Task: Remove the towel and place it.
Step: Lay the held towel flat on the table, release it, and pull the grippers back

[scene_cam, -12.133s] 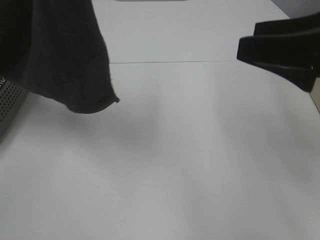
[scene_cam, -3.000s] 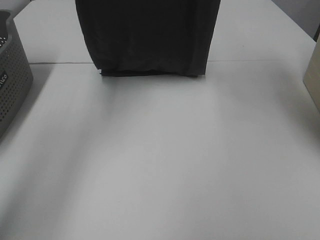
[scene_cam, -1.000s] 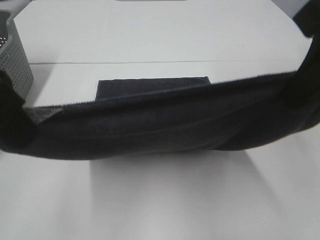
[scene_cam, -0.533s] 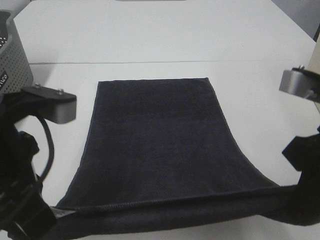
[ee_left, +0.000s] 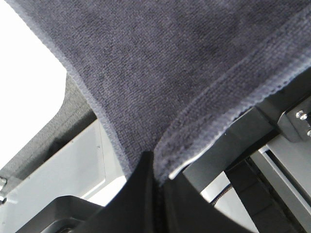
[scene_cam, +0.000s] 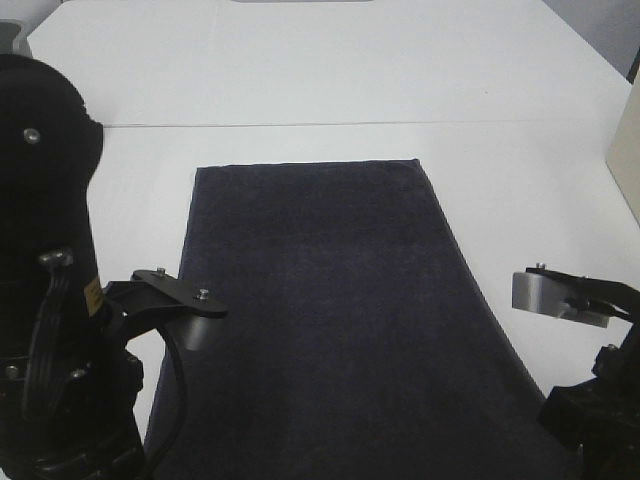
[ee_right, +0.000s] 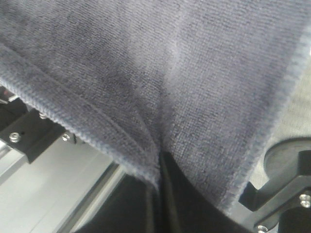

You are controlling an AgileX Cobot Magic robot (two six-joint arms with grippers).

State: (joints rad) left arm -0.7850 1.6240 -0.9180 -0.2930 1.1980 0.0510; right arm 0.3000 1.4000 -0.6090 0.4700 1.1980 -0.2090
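So the towel point(scene_cam: 330, 320) is laid out flat along the middle of the white surface point(scene_cam: 300, 60), long side running away from the robot. Its far hem is squared off just short of a thin seam line that crosses the surface. The near end is carried off the lower edge of the high view, so that bit can't be followed there.

In the wrist views, each near corner is seen pinched. The left hand point(ee_left: 155, 167) is clamped tight on the hemmed edge, with the fabric bunched into a small fold right at the tips. Same deal on the other side: the right hand point(ee_right: 158, 167) is closed on the towel point(ee_right: 160, 73), and a crease is pulled up from the pinch point. At both corners the cloth is held up off whatever is below, and grey metal framing point(ee_left: 73, 165) is visible underneath.

The left arm point(scene_cam: 50, 250) is parked beside the towel's left edge. Only a bracket point(scene_cam: 560, 295) and some dark hardware of the right arm are caught near the right edge.

A pale tan panel point(scene_cam: 625, 150) is cut off at the right border. Dark grey room background point(scene_cam: 610, 20) is glimpsed past the far corner.
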